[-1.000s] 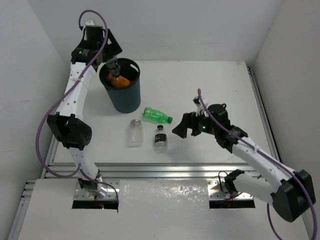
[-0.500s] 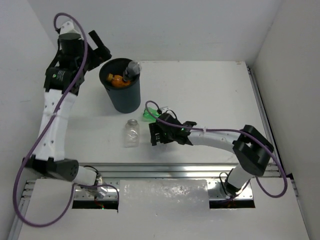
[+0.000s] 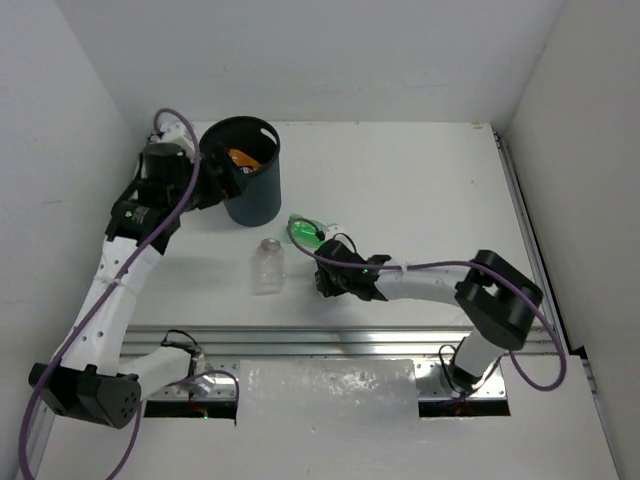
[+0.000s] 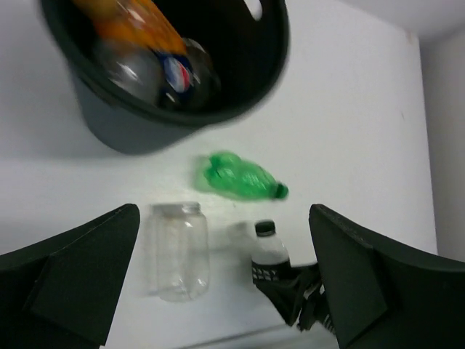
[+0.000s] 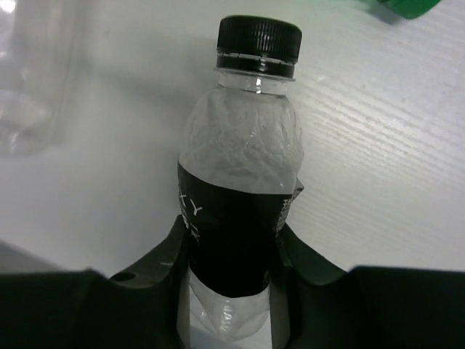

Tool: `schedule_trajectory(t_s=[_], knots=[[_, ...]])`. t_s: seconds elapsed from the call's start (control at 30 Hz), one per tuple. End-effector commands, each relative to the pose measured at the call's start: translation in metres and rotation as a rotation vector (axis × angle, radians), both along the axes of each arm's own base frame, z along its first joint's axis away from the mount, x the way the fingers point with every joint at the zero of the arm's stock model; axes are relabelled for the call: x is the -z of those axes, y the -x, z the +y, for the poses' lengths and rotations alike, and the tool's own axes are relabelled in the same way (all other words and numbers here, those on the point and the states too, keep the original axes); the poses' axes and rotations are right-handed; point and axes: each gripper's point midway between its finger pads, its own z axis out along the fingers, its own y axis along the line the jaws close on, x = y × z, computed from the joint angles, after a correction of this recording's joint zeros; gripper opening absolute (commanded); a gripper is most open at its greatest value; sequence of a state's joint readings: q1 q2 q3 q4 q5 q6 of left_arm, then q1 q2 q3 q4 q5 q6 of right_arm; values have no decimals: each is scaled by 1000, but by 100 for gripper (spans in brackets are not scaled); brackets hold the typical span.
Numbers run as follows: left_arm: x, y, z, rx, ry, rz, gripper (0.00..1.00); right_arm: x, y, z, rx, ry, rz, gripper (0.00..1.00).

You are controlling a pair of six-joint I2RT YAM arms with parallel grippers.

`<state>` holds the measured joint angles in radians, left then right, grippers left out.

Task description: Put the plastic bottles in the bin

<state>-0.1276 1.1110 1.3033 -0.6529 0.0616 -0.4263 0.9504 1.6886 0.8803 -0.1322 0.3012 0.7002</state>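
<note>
The bin (image 3: pixel 250 200) stands toward the far left of the white table (image 3: pixel 420 180). Inside it lie an orange bottle (image 4: pixel 127 22) and what look like two clear ones, one with a blue-and-red label (image 4: pixel 176 73); the left wrist view is blurred there, so the count is unsure. Just in front of the bin, a little to its right, the green bottle (image 3: pixel 305 230) lies on its side. Straight in front of the bin and nearer the arms, the plain clear bottle (image 3: pixel 268 265) lies apart from the others. Right of that one, further from the bin, the black-capped, black-labelled bottle (image 5: pixel 243 182) sits between the fingers of the right gripper (image 3: pixel 333 280), which is clamped on its labelled middle. The left gripper (image 3: pixel 215 182) hangs just beside the bin's left wall, its fingers (image 4: pixel 80 276) spread wide with nothing between them.
</note>
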Motion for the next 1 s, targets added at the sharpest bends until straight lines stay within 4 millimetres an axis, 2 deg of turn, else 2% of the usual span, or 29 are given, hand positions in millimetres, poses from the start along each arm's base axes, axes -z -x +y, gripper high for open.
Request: schedule_trajectory(t_s=[0.0,0.03,0.07,0.1,0.13,0.2,0.27,0.3,0.37,0.4,0.63,0.67,0.7,0.73,0.77,0.8,0.83,0.87,0.9,0.93,0.97], knots=[[-29,33,-73,314,139,-127,100,-52,2,22,-206,-167,-159,20],[-35,42,-88,358,160,-148,100,-63,6,23,-258,-208,-199,19],[-31,49,-100,398,167,-137,100,-89,16,24,-331,-311,-279,19],[-25,64,-123,491,197,-115,100,-132,23,29,-445,-406,-410,20],[-22,72,-134,542,221,-102,100,-127,36,20,-511,-410,-439,20],[-19,89,-160,645,262,-98,100,-147,46,13,-608,-435,-554,20],[-4,97,-174,677,269,-58,100,-159,58,7,-683,-464,-611,19],[-4,107,-190,733,281,-58,100,-176,61,3,-695,-476,-670,19],[4,121,-207,809,292,-32,100,-183,65,0,-713,-472,-684,19],[3,136,-222,872,294,-33,100,-192,65,-3,-715,-477,-711,19],[31,137,-244,846,210,44,98,-231,78,-13,-727,-552,-823,19],[33,139,-246,856,209,52,93,-236,78,-13,-725,-556,-832,19],[39,142,-252,873,203,73,75,-239,79,-14,-725,-559,-838,19],[37,144,-255,890,207,73,56,-242,78,-15,-720,-557,-850,20],[38,143,-257,889,206,76,33,-245,77,-16,-714,-557,-856,20],[41,143,-258,888,201,88,4,-247,78,-17,-717,-557,-863,21],[37,140,-258,879,196,78,0,-251,77,-19,-707,-560,-876,23],[35,137,-258,866,190,71,0,-252,77,-19,-702,-560,-879,29],[34,134,-255,842,175,74,0,-253,77,-20,-691,-563,-877,40],[24,122,-249,779,153,34,0,-253,71,-26,-647,-545,-878,95],[17,113,-243,731,132,16,0,-252,69,-29,-619,-542,-872,99]])
